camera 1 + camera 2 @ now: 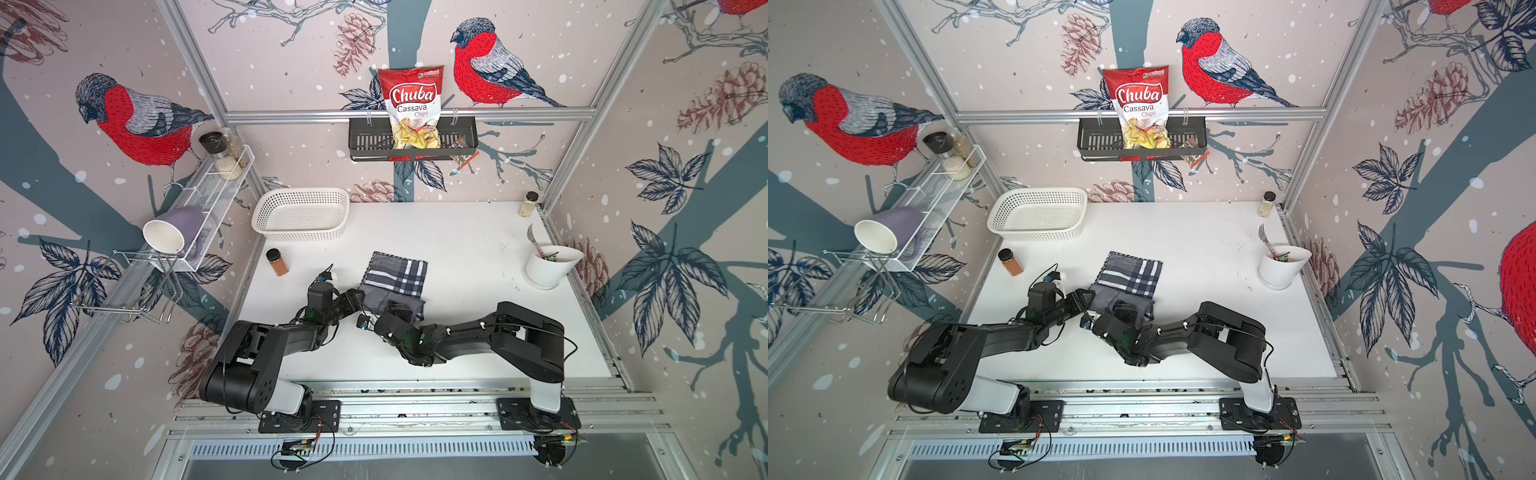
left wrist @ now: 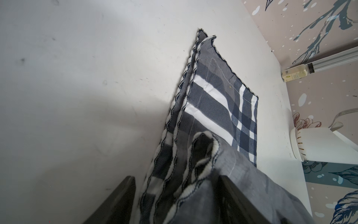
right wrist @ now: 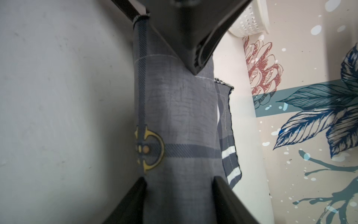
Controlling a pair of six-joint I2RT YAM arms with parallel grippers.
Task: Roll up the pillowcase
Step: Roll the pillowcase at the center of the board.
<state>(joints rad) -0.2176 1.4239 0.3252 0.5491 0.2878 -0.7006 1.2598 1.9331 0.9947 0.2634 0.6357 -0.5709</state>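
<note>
The grey plaid pillowcase (image 1: 397,274) (image 1: 1131,276) lies mid-table. Its far part is flat and its near end is rolled into a loose tube. My left gripper (image 1: 360,297) (image 1: 1086,297) is at the tube's left end. In the left wrist view the layered roll (image 2: 174,155) sits between the wide-set jaws of the left gripper (image 2: 176,176), with a thin gap at one finger. My right gripper (image 1: 399,309) (image 1: 1123,308) is at the tube's right part. In the right wrist view, the grey cloth (image 3: 180,116) fills the jaws of the right gripper (image 3: 179,178), both fingers against it.
A white perforated basket (image 1: 301,214) stands at the back left, with an orange spice jar (image 1: 277,262) in front of it. A white holder with a fork (image 1: 548,266) is at the right edge, and a small jar (image 1: 528,203) sits in the back right corner.
</note>
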